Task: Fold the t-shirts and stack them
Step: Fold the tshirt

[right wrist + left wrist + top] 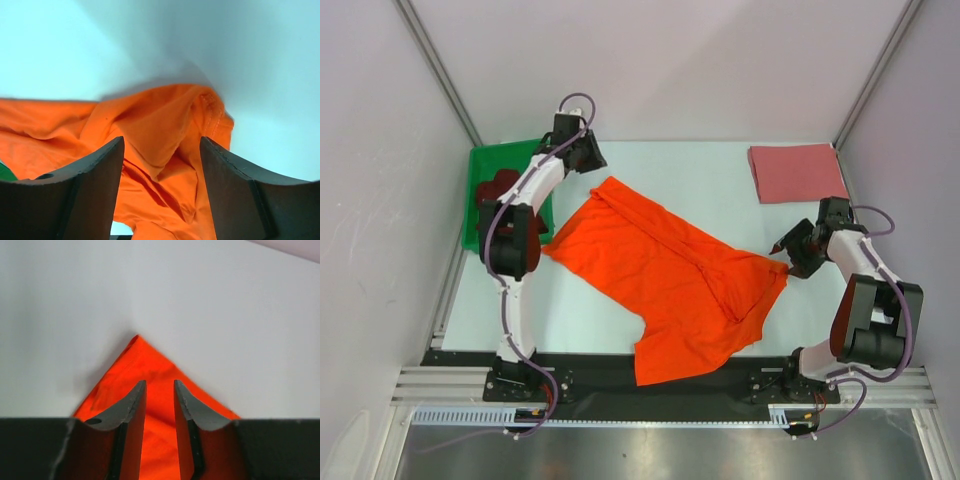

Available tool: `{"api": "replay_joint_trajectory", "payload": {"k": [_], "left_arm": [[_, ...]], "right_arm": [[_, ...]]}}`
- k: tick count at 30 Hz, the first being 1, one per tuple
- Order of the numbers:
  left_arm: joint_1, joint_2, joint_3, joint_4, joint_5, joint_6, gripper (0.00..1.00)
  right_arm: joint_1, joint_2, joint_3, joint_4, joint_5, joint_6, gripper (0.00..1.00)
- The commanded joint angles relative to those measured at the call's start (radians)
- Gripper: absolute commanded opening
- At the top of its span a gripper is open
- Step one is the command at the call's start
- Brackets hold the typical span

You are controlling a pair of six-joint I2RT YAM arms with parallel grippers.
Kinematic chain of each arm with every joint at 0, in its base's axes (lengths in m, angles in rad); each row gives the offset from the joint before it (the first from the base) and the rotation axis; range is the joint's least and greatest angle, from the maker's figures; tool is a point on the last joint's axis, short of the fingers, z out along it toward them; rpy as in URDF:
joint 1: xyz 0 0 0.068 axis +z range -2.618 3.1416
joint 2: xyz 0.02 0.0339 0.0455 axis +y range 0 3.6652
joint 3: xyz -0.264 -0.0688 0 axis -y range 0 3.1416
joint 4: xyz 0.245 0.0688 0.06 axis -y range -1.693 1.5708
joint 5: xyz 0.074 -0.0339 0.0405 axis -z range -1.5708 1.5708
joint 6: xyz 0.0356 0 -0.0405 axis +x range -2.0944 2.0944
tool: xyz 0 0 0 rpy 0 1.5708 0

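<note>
The bright orange t-shirt [670, 270] lies spread out, wrinkled, across the middle of the table. My left gripper [598, 165] is low over its far corner, and in the left wrist view [160, 382] the jaws stand a narrow gap apart with the orange cloth [140, 360] seen between and beyond them. My right gripper [780, 248] is at the shirt's right corner. In the right wrist view [161, 140] it is wide open with bunched orange cloth [150, 120] between the fingers. The dusty rose pink t-shirt [792, 172] lies folded at the back right. The dark maroon t-shirt [498, 188] lies in the bin.
A green plastic bin [505, 152] stands at the table's left edge behind the left arm. White walls with metal frame posts close in the table on three sides. Both arm bases sit on a black rail at the near edge.
</note>
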Motion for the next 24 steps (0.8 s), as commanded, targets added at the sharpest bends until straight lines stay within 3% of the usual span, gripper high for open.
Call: {"api": "replay_joint_trajectory", "payload": {"k": [1,7,18,24], "left_arm": [[-0.009,0.066,0.111,0.025,0.119,-0.062,0.33],[-0.009,0.150,0.174,0.044,0.208,-0.124,0.31],[-0.009,0.276,0.248,0.010,0.203,-0.131,0.27],[-0.007,0.324,0.266,-0.007,0.193,-0.150,0.23]], "right_arm": [[-0.002,0.028,0.025,0.049,-0.043,-0.006,0.65],[-0.006,0.062,0.009,0.090,-0.045,0.026,0.53],[-0.015,0.094,-0.041,0.158,-0.062,0.015,0.50],[-0.029,0.118,-0.047,0.184,-0.065,0.015,0.28]]}}
